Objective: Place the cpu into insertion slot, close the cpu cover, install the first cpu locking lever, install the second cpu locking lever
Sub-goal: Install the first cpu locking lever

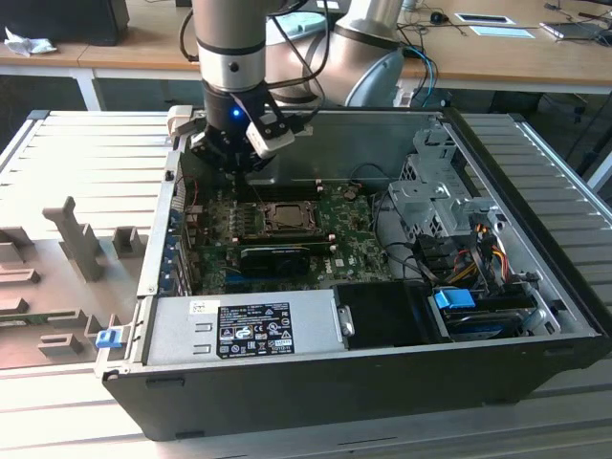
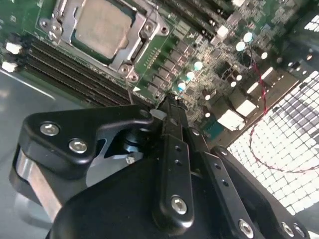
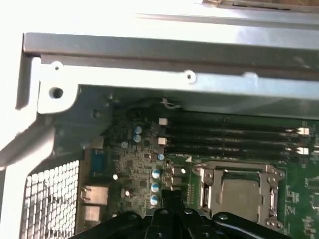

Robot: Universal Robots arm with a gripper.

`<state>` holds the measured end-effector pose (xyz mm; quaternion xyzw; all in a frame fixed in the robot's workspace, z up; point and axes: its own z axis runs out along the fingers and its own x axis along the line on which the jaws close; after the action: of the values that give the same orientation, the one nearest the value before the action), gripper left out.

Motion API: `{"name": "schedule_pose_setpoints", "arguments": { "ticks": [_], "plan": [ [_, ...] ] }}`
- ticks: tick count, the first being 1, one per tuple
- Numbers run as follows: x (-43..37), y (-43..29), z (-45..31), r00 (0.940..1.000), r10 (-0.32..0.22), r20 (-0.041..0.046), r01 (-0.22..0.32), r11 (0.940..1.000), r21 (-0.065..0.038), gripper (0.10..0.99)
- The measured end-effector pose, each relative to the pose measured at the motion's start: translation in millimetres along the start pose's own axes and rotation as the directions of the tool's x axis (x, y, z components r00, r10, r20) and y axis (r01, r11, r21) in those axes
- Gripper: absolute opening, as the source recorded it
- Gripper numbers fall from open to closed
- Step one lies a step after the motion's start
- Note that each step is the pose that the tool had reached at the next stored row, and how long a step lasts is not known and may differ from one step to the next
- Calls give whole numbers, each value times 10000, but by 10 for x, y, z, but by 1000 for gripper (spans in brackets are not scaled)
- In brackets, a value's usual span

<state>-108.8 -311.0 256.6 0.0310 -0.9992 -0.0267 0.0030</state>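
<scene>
Right now we are seeing the claw (image 1: 247,172) hanging inside the open computer case (image 1: 535,277), its fingers pressed together with nothing between them; in both wrist views the tips (image 2: 168,102) (image 3: 169,196) are meeting in one narrow point just above the green motherboard (image 1: 354,239). We cannot tell whether they are touching the board.

The cpu (image 2: 102,25) is sitting in the insertion slot (image 2: 124,69), near the claw and apart from it; in the exterior view it is lying to the claw's right and closer to the camera. The cpu cover (image 2: 133,42) is lying flat around the chip, and its dull grey top is showing through the opening. In the first wrist view we are finding the same chip (image 3: 240,191) just beside the tips.

Around the claw's tips a cluster of pale blue capacitors (image 3: 156,174) is standing. Beyond them, on the side away from the chip, a perforated metal wall (image 3: 50,199) is catching bright light, with a thin red wire (image 2: 259,84) running across it. Long black memory slots (image 3: 234,132) are running alongside the socket.

As for writing, a small white triangle (image 3: 188,159) is printed on the board at the socket's corner nearest the claw. Well away from the claw, the silver power supply (image 1: 182,330) is carrying a black and white label (image 1: 258,330); its print is too small for us to make out.
</scene>
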Motion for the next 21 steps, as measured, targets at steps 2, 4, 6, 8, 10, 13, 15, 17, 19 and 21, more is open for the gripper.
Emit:
{"name": "schedule_pose_setpoints", "arguments": {
  "ticks": [2, 4, 6, 8, 10, 13, 15, 17, 19, 21],
  "plan": [
    [6, 57, 12, 10000, 0, 3, 0, 10000, -37, 106],
    [7, 117, 22, 10000, 1, 4, -1, 10000, -64, 106],
    [3, 175, 30, 10000, -1, 5, 1, 10000, -68, 106],
    [-8, 202, 32, 10000, 0, 4, 0, 10000, -67, 106],
    [-102, 202, 32, 10000, 0, 4, 0, 10000, -68, 106],
    [-262, 192, 35, 10000, 0, 4, 0, 10000, -67, 106],
    [-328, 187, 61, 10000, -1, 9, 2, 10000, -97, 106],
    [-332, 184, 75, 10000, -1, 12, 1, 9999, -163, 106],
    [-352, 174, 103, 10000, -4, 71, 5, 9997, -236, 106],
    [-453, 166, 148, 10000, -5, 71, 6, 9997, -241, 106]
  ]
}}
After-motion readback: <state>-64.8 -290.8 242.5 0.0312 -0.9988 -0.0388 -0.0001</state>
